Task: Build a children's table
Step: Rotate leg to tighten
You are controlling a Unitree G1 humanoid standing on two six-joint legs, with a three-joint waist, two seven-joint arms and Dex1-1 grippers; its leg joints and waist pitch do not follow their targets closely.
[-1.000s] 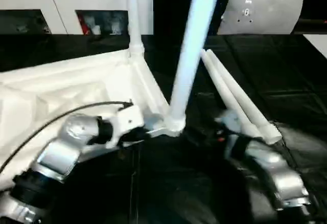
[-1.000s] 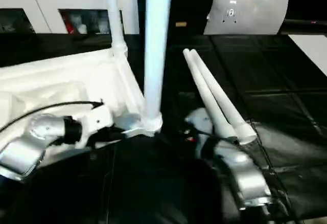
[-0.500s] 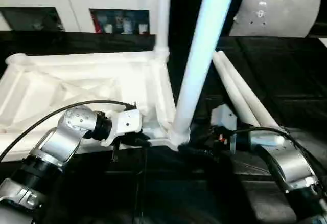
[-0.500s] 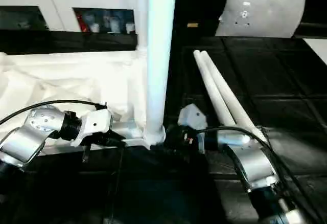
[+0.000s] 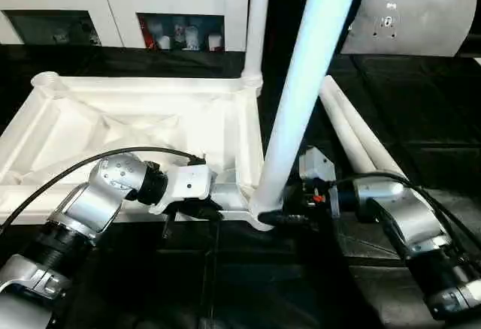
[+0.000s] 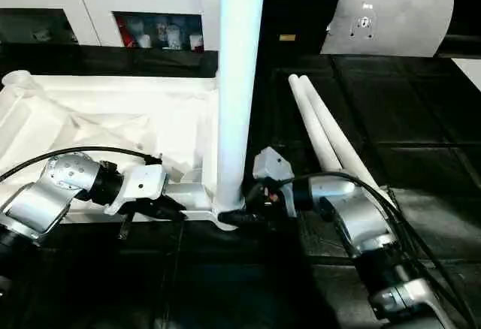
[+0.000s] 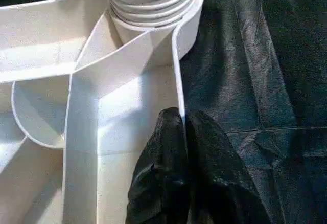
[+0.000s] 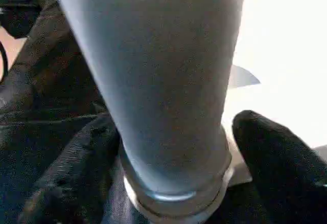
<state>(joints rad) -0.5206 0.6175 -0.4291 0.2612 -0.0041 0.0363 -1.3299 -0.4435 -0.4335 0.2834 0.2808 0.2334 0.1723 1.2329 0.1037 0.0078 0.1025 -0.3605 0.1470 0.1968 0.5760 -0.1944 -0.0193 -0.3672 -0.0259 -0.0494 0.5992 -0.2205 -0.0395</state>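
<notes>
Tabletop (image 5: 135,119) inverted on floor. Left gripper (image 7: 183,117) closed, pinching near rim by corner socket. Right gripper (image 8: 173,147) straddles standing leg (image 5: 301,96) base; grip undetermined.

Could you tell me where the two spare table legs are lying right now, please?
The two spare legs lie side by side on the dark floor, right of the upturned table top, just beyond the right gripper.

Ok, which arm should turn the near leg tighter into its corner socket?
Right, probably. The right gripper already has a finger on each side of the near leg just above its socket. The left gripper is shut on the tabletop's edge rib and looks better kept there to steady the top.
</notes>
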